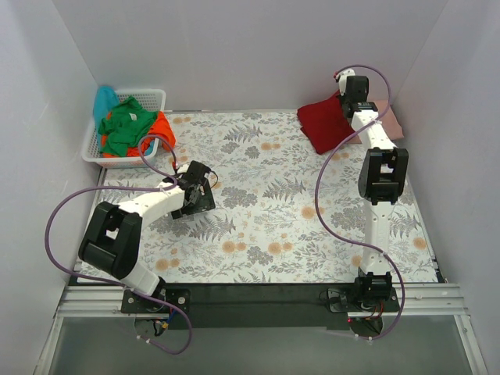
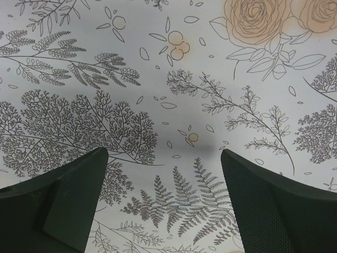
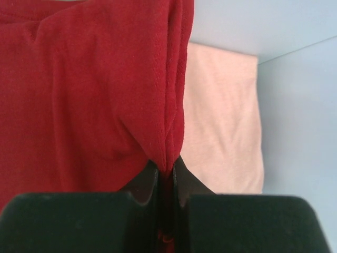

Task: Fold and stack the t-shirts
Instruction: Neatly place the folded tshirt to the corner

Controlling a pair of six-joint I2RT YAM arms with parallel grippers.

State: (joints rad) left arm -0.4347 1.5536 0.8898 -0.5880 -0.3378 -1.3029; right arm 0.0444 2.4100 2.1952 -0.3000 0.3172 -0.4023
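A folded dark red t-shirt (image 1: 324, 121) lies at the back right of the table, partly over a salmon pink t-shirt (image 1: 388, 117). My right gripper (image 1: 349, 101) is shut on the dark red t-shirt (image 3: 95, 95), pinching a fold of its edge, with the pink shirt (image 3: 224, 132) beneath to the right. Green (image 1: 126, 125), orange (image 1: 160, 129) and turquoise (image 1: 105, 100) t-shirts are heaped in the white basket (image 1: 92, 150) at the back left. My left gripper (image 1: 195, 195) is open and empty above the floral tablecloth (image 2: 174, 105), fingers (image 2: 68, 195) wide apart.
The white lattice basket stands at the back left corner. White walls enclose the table on three sides, close behind the right gripper. The floral cloth (image 1: 266, 203) covers the table's middle and front.
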